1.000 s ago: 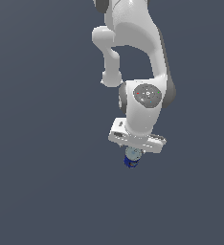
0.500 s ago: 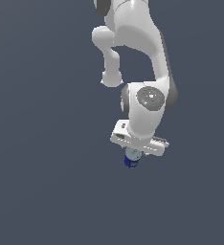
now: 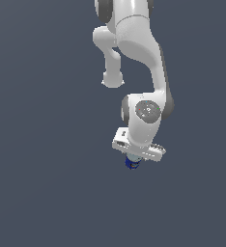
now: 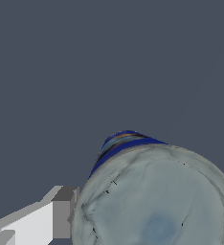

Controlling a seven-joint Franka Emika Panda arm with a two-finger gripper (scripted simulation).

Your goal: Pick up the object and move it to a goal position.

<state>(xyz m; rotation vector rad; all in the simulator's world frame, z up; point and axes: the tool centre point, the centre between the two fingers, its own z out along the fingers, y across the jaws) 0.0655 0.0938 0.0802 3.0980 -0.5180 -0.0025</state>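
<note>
The object is a small blue can that shows just below the white hand in the exterior view. My gripper sits straight over it, with the fingers hidden behind the hand and the can. In the wrist view the object's silver-grey round top fills the lower part of the picture, with a strip of blue side above it. One grey fingertip lies right against the can's side. The other finger is hidden, so the grip is unclear.
The white arm comes down from the top of the exterior view. Around it is only a plain dark grey floor.
The arm's wrist and hand have sunk a little lower over the can. The can has stayed in the same spot.
</note>
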